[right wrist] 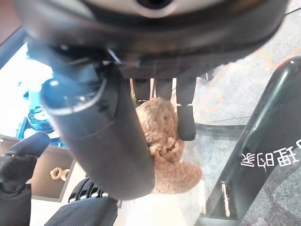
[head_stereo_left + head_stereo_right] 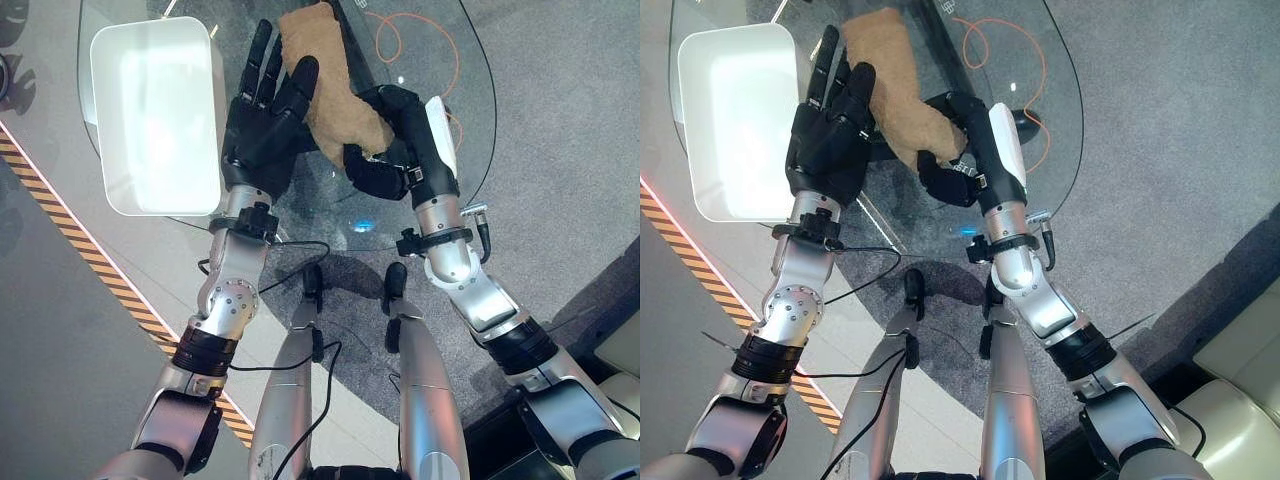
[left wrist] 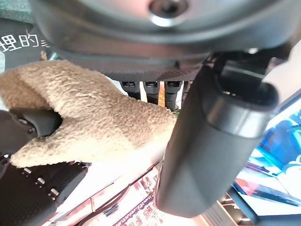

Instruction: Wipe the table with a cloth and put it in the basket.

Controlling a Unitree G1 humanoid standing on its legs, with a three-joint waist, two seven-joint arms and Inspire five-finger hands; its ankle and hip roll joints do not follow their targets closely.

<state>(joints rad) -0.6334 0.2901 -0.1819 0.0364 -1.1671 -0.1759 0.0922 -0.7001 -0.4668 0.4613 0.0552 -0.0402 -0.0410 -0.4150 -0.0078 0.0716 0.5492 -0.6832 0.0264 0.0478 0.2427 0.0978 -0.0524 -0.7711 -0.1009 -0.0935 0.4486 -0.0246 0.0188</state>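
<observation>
Here, near to far:
Right hand (image 2: 385,165): fingers curled round the near end of the cloth, pinching it.
Left hand (image 2: 262,110): fingers straight and spread, touching the cloth's left side.
Cloth (image 2: 330,85): tan, fuzzy terry, bunched, held above the desk.
Basket (image 2: 150,110): white, rectangular, on the desk's left side; contents washed out by glare.
Desk (image 2: 440,60): round glass top.
Floor (image 2: 560,120): grey carpet, orange cable (image 2: 420,35) seen through the glass.

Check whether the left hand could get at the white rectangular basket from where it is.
Probably yes: the left hand, open, sits right beside the white rectangular basket, nothing between them.
</observation>
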